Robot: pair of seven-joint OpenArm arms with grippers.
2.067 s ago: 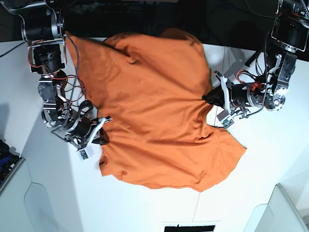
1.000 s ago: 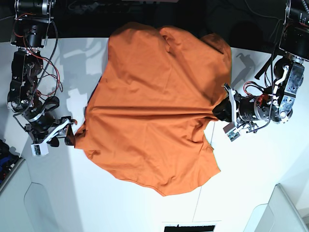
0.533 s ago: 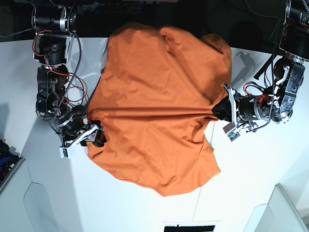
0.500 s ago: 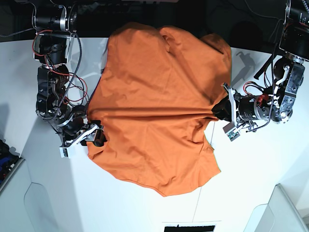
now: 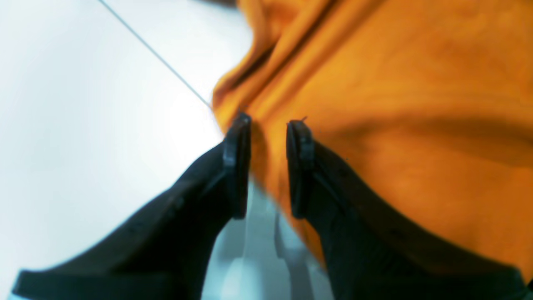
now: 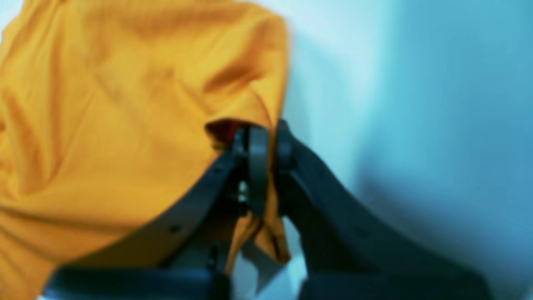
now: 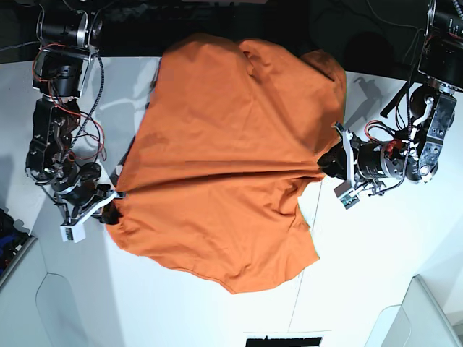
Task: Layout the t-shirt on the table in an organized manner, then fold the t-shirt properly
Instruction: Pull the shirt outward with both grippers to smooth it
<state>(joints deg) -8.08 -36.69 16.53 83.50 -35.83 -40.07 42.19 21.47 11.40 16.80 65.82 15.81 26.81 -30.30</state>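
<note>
Orange t-shirt [image 7: 224, 152] pinched at one edge, cloth clamped between right gripper [image 6: 262, 146] fingers, left gripper [image 5: 268, 141] part open at the opposite edge. Layout step; next, probably spread flat on table [image 7: 376, 275].

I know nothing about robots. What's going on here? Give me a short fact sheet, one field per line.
garment: orange t-shirt, spread out but rumpled, not yet folded
surface: white table
left gripper: part open at the shirt's edge
right gripper: shut on the opposite edge
cloth between the grippers: creased in a line from one to the other
</note>
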